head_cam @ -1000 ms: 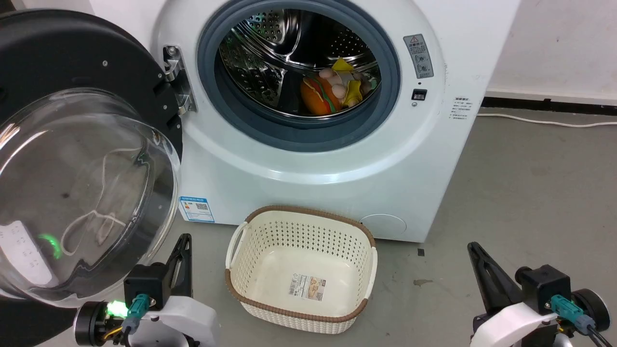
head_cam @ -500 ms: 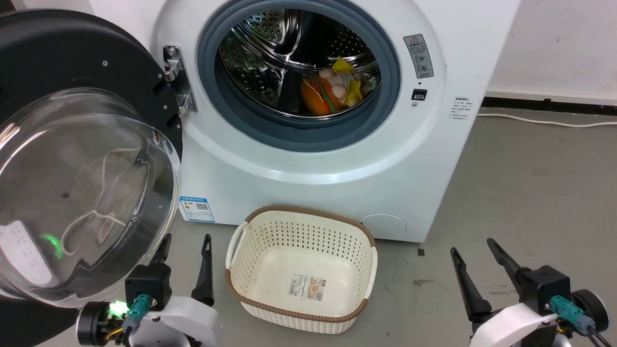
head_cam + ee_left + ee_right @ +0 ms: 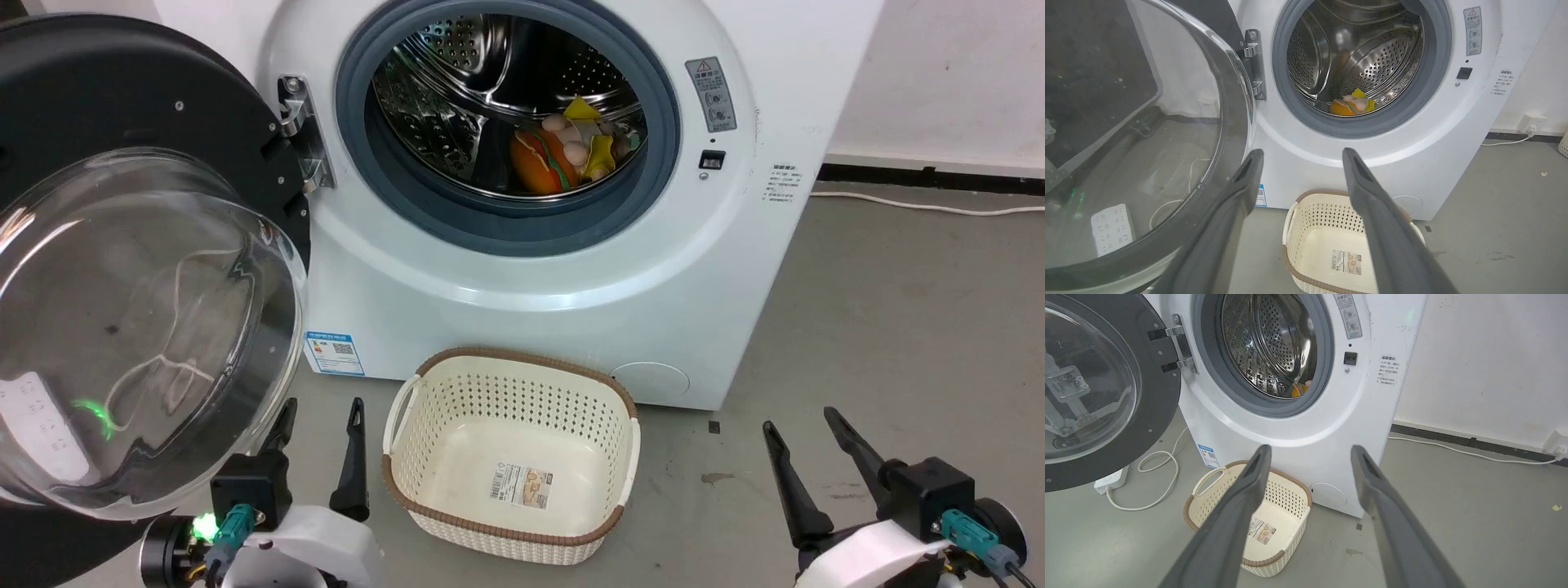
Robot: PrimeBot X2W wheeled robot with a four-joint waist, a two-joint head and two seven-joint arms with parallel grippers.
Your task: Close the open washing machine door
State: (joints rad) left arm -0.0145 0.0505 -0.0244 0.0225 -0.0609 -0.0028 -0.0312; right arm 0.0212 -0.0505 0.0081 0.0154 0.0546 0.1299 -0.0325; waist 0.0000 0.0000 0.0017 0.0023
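Grey concrete floor (image 3: 898, 327) is carrying the white washing machine (image 3: 522, 310). The washing machine door (image 3: 98, 90) is hanging swung wide out at the robot's left, hinged beside the drum mouth. The left gripper (image 3: 321, 406) and right gripper (image 3: 798, 420) are both idling low, fingers spread wide and holding nothing. I'm suggesting the left arm gets behind the black rim's far edge and pushes in a smooth arc to the latch, clearing the basket (image 3: 408, 490). Versus a second ago, both finger pairs were pinched together and are now sitting parted.

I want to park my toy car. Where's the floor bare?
Bare floor lies right of the basket, between the washing machine and the right gripper. Left is crowded: the washing machine door hangs by the left gripper, a cable and power strip beyond.
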